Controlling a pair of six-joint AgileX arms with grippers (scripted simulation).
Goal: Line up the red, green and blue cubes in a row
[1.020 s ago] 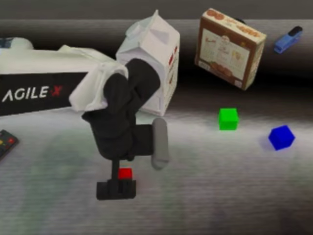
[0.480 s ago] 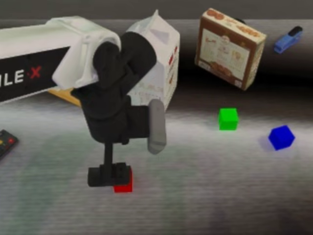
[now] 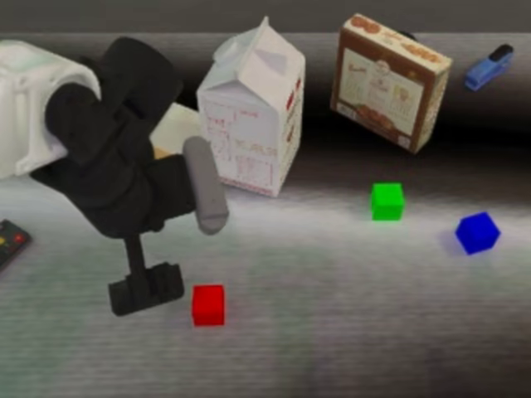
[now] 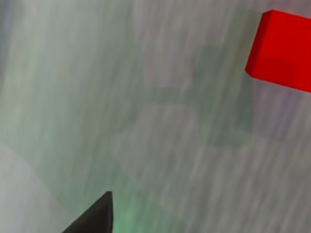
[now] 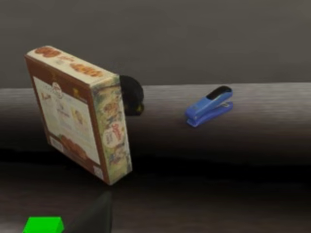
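The red cube (image 3: pixel 208 304) rests alone on the table near the front left; in the left wrist view the red cube (image 4: pixel 282 51) lies off to one side of my fingertip (image 4: pixel 99 216). My left gripper (image 3: pixel 145 290) hovers just left of it, open and holding nothing. The green cube (image 3: pixel 387 201) sits right of centre, and the blue cube (image 3: pixel 477 233) lies further right and slightly nearer. My right arm is outside the top view; its wrist view shows one dark fingertip (image 5: pixel 97 213) beside the green cube (image 5: pixel 43 225), with nothing held.
A white milk carton (image 3: pixel 253 112) and a brown cereal box (image 3: pixel 388 79) stand at the back. A blue stapler (image 3: pixel 489 66) lies at the back right. A black remote (image 3: pixel 10 242) pokes in at the left edge.
My left gripper let go of the red cube and drew back to the left and upward. The red cube stays where it was set down; the green and blue cubes have not moved.
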